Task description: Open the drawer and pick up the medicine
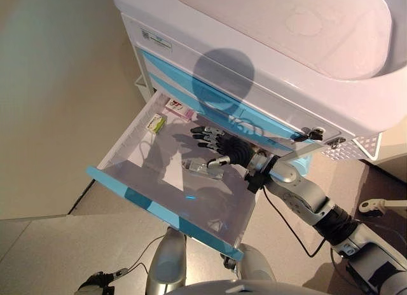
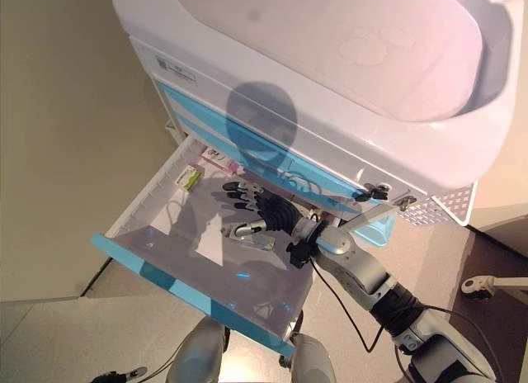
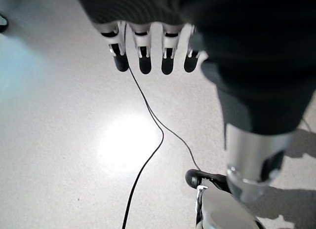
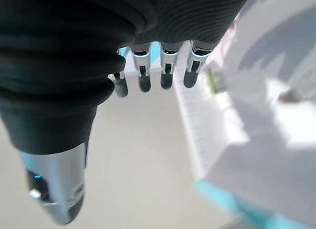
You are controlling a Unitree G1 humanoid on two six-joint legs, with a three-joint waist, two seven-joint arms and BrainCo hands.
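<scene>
Drawer [image 1: 127, 194] pulled fully out, right hand [image 1: 219, 142] inside it over the medicine.

The drawer's blue front lies nearest; behind it the hand hangs with fingers spread and holding nothing, its thumb just by a clear bottle on the drawer floor. It looks light, thin and slippery, best pinched by an edge. A green box [image 1: 156, 123] and a pink box [image 1: 179, 108] sit at the back, well clear. Left hand [image 3: 153, 46] hangs relaxed over the floor.
</scene>
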